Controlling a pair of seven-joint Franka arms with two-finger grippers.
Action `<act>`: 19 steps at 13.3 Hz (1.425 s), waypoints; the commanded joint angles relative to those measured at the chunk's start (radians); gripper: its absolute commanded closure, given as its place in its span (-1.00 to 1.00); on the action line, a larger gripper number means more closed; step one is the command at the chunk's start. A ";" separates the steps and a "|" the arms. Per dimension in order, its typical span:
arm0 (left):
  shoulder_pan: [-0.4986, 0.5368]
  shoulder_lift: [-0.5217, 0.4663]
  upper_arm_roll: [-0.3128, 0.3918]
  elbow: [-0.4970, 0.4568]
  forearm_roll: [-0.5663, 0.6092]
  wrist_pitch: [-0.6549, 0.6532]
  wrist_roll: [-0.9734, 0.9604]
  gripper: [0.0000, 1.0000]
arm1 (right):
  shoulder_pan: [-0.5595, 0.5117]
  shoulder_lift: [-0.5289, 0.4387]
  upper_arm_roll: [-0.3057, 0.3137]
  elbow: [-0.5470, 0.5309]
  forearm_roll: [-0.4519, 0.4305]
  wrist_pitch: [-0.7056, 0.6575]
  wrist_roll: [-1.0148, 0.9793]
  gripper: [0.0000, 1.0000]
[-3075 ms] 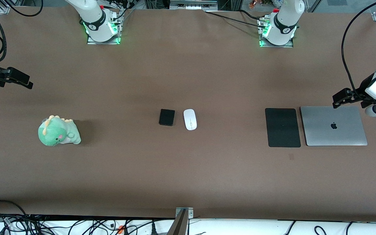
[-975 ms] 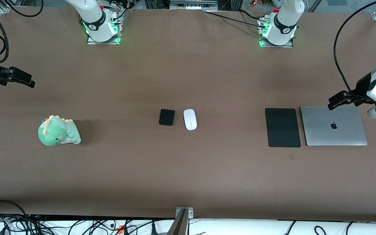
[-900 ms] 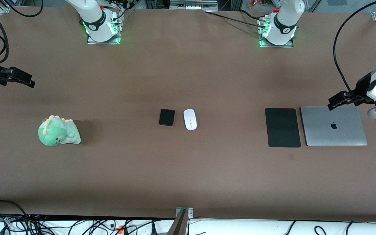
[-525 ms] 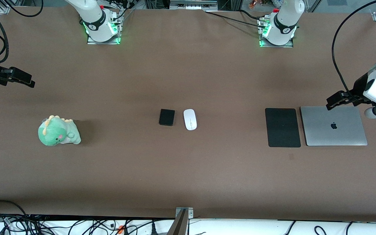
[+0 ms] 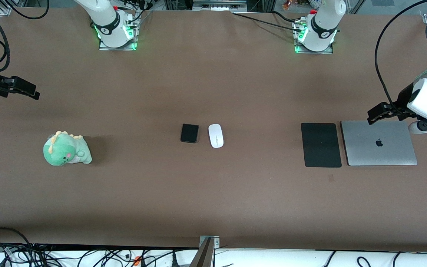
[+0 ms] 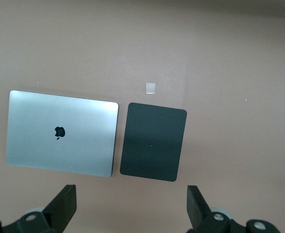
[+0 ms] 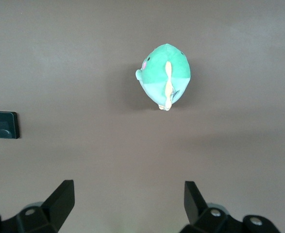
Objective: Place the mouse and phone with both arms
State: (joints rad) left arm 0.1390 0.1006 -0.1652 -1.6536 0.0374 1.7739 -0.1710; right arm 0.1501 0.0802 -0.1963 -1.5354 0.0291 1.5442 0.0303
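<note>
The white mouse (image 5: 216, 135) and the small black phone (image 5: 189, 133) lie side by side at the table's middle, the phone toward the right arm's end. The phone also shows in the right wrist view (image 7: 5, 124). My left gripper (image 5: 373, 115) is open and empty, up over the bare table by the silver laptop's edge. In its own view (image 6: 131, 206) the fingers stand wide apart. My right gripper (image 5: 32, 93) is open and empty, up at the right arm's end of the table. In its own view (image 7: 129, 201) the fingers are wide apart over bare table.
A closed silver laptop (image 5: 378, 143) and a thin matte black pad (image 5: 321, 144) lie side by side toward the left arm's end. A green plush dinosaur (image 5: 66, 150) sits toward the right arm's end. Cables hang along the table's near edge.
My left gripper has drifted slowly toward the table's middle and slightly toward the bases. My right gripper has barely moved in the last second. Mouse and phone have not moved.
</note>
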 commanded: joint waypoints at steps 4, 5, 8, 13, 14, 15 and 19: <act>0.002 0.001 -0.002 0.006 0.019 -0.014 0.082 -1.00 | 0.003 -0.002 0.000 0.005 -0.011 -0.015 0.005 -1.00; 0.002 0.001 -0.002 0.006 0.019 -0.014 0.082 -1.00 | 0.003 -0.002 0.000 0.003 -0.011 -0.015 0.005 -1.00; 0.002 0.001 -0.002 0.006 0.019 -0.013 0.081 -1.00 | 0.003 -0.002 0.000 0.003 -0.011 -0.026 0.007 -1.00; 0.002 0.002 -0.004 0.006 0.019 -0.010 0.080 -1.00 | 0.005 0.000 0.000 0.004 -0.012 -0.015 0.007 -1.00; 0.002 0.002 -0.007 0.006 0.016 -0.011 0.080 -1.00 | 0.003 0.003 -0.002 0.006 -0.012 -0.015 0.007 -1.00; 0.002 0.002 -0.007 0.005 0.007 -0.011 0.080 -1.00 | 0.003 0.003 -0.002 0.006 -0.012 -0.015 0.007 -1.00; -0.002 0.031 -0.026 0.006 -0.036 -0.004 0.068 -1.00 | 0.005 0.003 0.000 0.006 -0.012 -0.018 0.007 -1.00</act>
State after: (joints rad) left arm 0.1389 0.1088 -0.1731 -1.6552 0.0296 1.7696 -0.1094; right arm 0.1501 0.0832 -0.1963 -1.5364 0.0290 1.5337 0.0307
